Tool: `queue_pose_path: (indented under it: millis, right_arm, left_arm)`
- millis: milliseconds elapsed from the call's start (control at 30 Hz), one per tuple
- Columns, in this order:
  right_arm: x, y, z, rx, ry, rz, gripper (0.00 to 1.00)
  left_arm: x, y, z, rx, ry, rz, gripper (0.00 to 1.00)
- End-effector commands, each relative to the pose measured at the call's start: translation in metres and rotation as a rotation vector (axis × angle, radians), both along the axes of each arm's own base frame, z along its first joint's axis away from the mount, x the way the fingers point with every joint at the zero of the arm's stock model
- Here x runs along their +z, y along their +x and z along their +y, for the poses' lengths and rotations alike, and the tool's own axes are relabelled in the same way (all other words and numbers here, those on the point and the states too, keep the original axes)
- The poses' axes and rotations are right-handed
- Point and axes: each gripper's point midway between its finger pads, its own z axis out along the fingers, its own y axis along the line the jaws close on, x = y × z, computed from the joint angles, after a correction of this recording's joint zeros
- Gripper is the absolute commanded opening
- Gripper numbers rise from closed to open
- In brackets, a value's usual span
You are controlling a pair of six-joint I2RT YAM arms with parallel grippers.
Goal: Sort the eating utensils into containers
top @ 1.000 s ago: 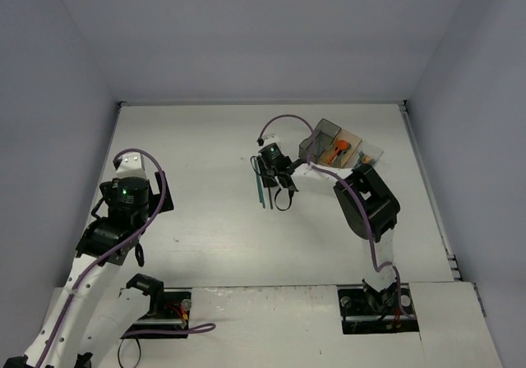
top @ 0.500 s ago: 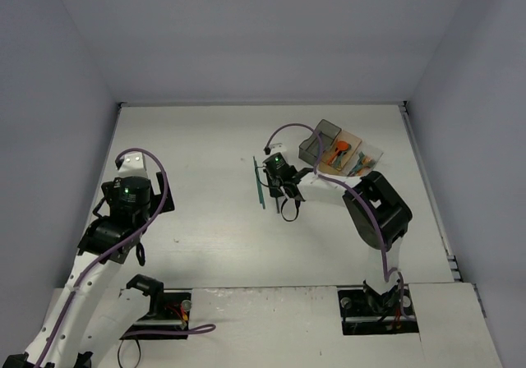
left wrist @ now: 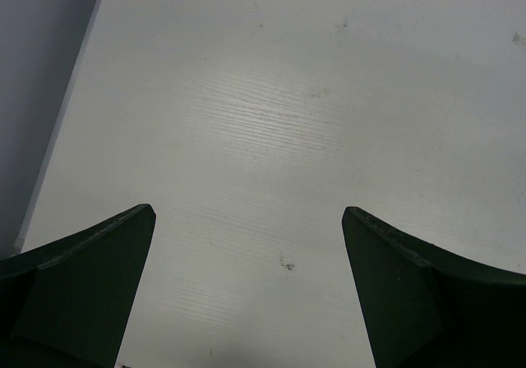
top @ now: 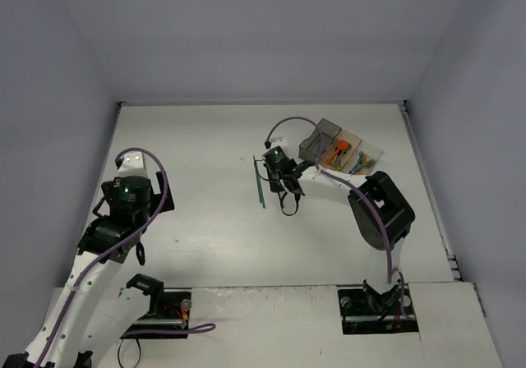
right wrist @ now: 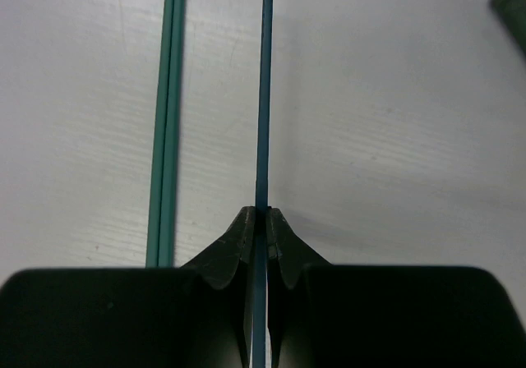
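Right claw (right wrist: 261, 214) newly clenched on teal utensil (right wrist: 266, 72), jaws earlier apart; left claw (left wrist: 248, 210) stays released.

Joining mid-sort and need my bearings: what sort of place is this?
Probably a lab robot test cell, not a kitchen: a bare white table, plain grey panels walling three sides, and two bolted-down arms.

White wood-grain tabletop (top: 205, 220) beneath me, pale lilac-grey walls (top: 246, 39) on three sides, small dark scuff mark (left wrist: 286, 263) before me
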Motion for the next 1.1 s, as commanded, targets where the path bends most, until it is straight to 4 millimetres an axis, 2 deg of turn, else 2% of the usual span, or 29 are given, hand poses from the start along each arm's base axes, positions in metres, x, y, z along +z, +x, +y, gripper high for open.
queue_pose_path:
  millis: [0, 100, 267, 333, 467, 700, 767, 800, 900, 1000, 1067]
  right_arm:
    - [0.117, 0.056, -0.029, -0.182, 0.101, -0.231, 0.00]
    - [0.137, 0.081, -0.063, -0.310, 0.137, -0.248, 0.00]
    - [0.141, 0.116, -0.105, -0.435, 0.171, -0.238, 0.00]
    - [0.135, 0.128, -0.122, -0.482, 0.199, -0.221, 0.00]
    - [0.110, 0.144, -0.134, -0.531, 0.256, -0.153, 0.00]
    - [0.078, 0.156, -0.134, -0.588, 0.305, -0.079, 0.01]
    - [0.072, 0.157, -0.136, -0.603, 0.304, -0.070, 0.06]
    - [0.072, 0.158, -0.135, -0.604, 0.305, -0.074, 0.14]
    - [0.085, 0.162, -0.130, -0.563, 0.288, -0.106, 0.31]
    - [0.117, 0.161, -0.121, -0.495, 0.267, -0.173, 0.37]
    - [0.133, 0.154, -0.106, -0.417, 0.220, -0.214, 0.39]
  left_arm:
    - [0.011, 0.007, -0.002, 0.002, -0.013, -0.046, 0.97]
    - [0.010, 0.007, -0.003, 0.001, -0.013, -0.044, 0.98]
    - [0.011, 0.007, -0.003, 0.001, -0.014, -0.047, 0.97]
    - [0.011, 0.007, -0.002, 0.002, -0.013, -0.047, 0.97]
    - [0.011, 0.007, -0.003, 0.001, -0.014, -0.047, 0.97]
    - [0.010, 0.007, -0.002, 0.001, -0.013, -0.045, 0.97]
    - [0.010, 0.007, -0.003, 0.001, -0.013, -0.044, 0.97]
    - [0.010, 0.007, -0.003, 0.001, -0.013, -0.044, 0.97]
    - [0.010, 0.007, -0.003, 0.001, -0.013, -0.044, 0.97]
    - [0.010, 0.008, -0.003, 0.000, -0.011, -0.042, 0.97]
    - [0.010, 0.008, -0.003, 0.000, -0.011, -0.041, 0.97]
